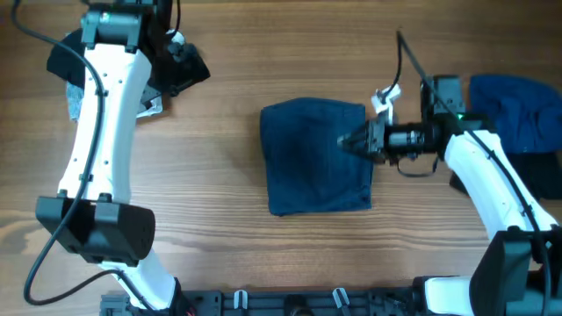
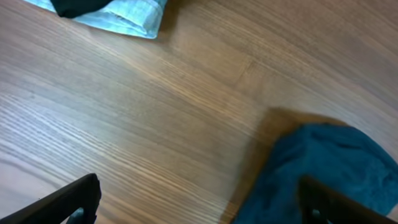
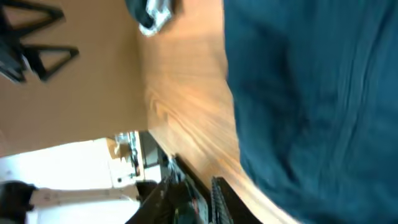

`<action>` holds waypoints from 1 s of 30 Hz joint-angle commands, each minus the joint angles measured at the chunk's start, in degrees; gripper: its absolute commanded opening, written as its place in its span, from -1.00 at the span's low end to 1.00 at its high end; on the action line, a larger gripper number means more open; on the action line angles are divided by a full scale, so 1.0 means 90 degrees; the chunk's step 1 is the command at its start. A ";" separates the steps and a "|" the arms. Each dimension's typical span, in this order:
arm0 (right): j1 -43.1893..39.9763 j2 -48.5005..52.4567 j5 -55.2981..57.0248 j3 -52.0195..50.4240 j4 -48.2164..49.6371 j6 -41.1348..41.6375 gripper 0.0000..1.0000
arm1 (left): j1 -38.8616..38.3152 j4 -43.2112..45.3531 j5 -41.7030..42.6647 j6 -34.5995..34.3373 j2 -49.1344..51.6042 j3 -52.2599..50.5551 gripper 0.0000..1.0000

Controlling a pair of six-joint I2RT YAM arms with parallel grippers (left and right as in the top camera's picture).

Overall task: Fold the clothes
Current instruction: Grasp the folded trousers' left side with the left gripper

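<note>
Judging by how things lie, the task is taken to be partly done: the navy garment (image 1: 316, 156) is seen at the middle of the table (image 1: 211, 228), laid flat as a compact, roughly square packet with fairly even edges, so its folding appears complete or nearly so. The jaws of the right arm (image 1: 479, 171) are placed at the packet's right edge, well above the cloth. In the overhead view they look drawn close together, but no cloth is pinched between them. In the right wrist view dark blue cloth, bare wood and the room beyond the table are shown, and the jaws themselves are made out at the bottom edge. The jaws of the left arm (image 1: 97, 114) are held wide open with nothing between them, their fingers (image 2: 68, 199) being seen far apart over bare wood at the far left part of the table. More work is judged to be left. A brighter blue piece (image 1: 518, 110) is heaped unfolded at the right edge, beyond the right arm. A black piece (image 2: 81, 6) is lying on a grey-white patterned piece (image 2: 124, 18) near the left jaws, and neither looks squared into a packet. Reaching the blue heap may be hindered by the right arm itself and by the cable (image 1: 408, 57) running above its wrist.
</note>
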 commanded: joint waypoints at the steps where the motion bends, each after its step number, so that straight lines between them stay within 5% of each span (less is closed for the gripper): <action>1: 0.0073 0.0083 0.0063 -0.0848 0.0272 -0.0391 -0.78 | 0.0039 0.0163 0.0279 0.0119 0.0039 -0.0243 1.00; 8: 0.0070 0.0996 0.0228 -0.2625 0.2897 0.1005 -0.73 | 0.0039 0.0126 0.0930 0.0403 0.0039 -0.0243 0.99; 11: 0.0066 0.1605 0.0585 -0.2645 0.3016 0.1095 -0.69 | 0.0039 0.0124 0.1117 0.0629 0.0039 -0.0243 0.99; 14: 0.0066 0.1724 0.0668 -0.2603 0.3092 0.1168 -0.91 | 0.0039 0.0124 0.1239 0.0697 0.0039 -0.0243 1.00; 20: 0.0066 0.0090 0.1139 -0.1906 0.2159 0.1231 -0.78 | 0.0039 0.0126 0.2006 0.1518 0.0039 -0.0243 1.00; 21: 0.0066 -0.0534 0.1581 -0.1571 0.1673 0.1132 -0.60 | 0.0007 0.0129 0.2171 0.1656 0.0039 -0.0255 1.00; 23: 0.0066 -0.1355 0.2096 -0.1112 0.1161 0.1069 0.39 | -0.0107 0.0209 0.2373 0.1651 0.0039 -0.0379 0.99; 24: 0.0066 -0.1656 0.2246 -0.0942 0.1027 0.1071 0.73 | -0.0182 0.0294 0.2455 0.1651 0.0039 -0.0495 1.00; 26: 0.0066 -0.2132 0.2295 -0.0806 0.0984 0.1071 0.93 | -0.0389 0.0617 0.2783 0.1647 0.0039 -0.0969 1.00; 30: 0.0066 -0.2373 0.2373 -0.0809 0.0925 0.1056 0.97 | -0.0869 0.1979 0.3844 0.1639 0.0039 -0.2589 1.00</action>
